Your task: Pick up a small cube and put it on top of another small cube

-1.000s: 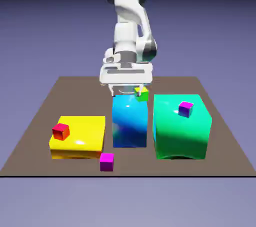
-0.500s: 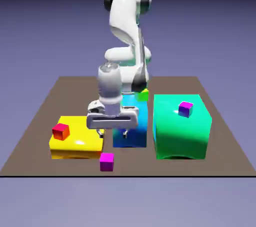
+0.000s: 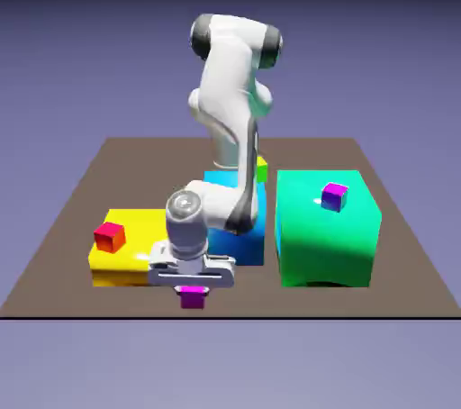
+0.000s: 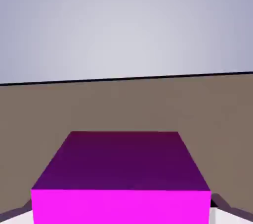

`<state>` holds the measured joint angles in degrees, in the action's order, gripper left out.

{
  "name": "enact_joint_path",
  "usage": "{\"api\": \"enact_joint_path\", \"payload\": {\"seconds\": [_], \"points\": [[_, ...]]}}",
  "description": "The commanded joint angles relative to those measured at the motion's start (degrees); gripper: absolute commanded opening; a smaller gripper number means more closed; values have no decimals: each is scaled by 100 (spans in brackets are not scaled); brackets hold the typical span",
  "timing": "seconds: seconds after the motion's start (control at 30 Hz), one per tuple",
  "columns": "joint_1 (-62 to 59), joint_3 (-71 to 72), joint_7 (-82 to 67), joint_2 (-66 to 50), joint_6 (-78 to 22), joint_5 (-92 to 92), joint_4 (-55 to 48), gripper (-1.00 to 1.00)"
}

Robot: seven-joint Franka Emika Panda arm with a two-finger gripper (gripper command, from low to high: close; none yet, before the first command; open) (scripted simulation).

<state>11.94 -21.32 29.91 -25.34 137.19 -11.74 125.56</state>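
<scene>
step: grasp stage. The white arm's two-finger tool [image 3: 191, 290] is sitting low at the near edge of the surface, clamped on the tiny plain magenta-pink cube [image 3: 191, 297]; in the hand view that cube [image 4: 121, 183] is filling the space between the grey fingertips [image 4: 220, 207], w/ the jaws pressed against its sides.
cube location: resting on the brown surface [image 3: 54, 245], in front of the big yellow block [image 3: 144, 245], not yet lifted by the look of it.
next move: prob. a straight lift first, high enough to clear the big blocks, then a carry to a 2nd small cube. Candidates: small red cube [image 3: 110, 237] on the yellow block; small magenta-topped cube w/ bluish-purple sides [image 3: 334, 196] on the big green block [image 3: 324, 231]. Which one is meant, can't tell.
what it calls for: careful centring over the target's top & a gentle release, since both cubes are tiny.
surface: flat brown slab, also carrying a big blue block [image 3: 248, 236] behind the arm; a small green cube [image 3: 261, 168] is peeking out near it.
room: plain blue-violet backdrop, darkening toward the top.
</scene>
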Motion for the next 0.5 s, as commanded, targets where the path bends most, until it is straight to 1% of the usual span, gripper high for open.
{"api": "enact_joint_path", "payload": {"seconds": [0.0, 0.47], "points": [[63, -84, 82, 208, -204, 118, -5, -100], [-390, 1156, 1135, 3115, -1864, 216, 1138, -100]]}}
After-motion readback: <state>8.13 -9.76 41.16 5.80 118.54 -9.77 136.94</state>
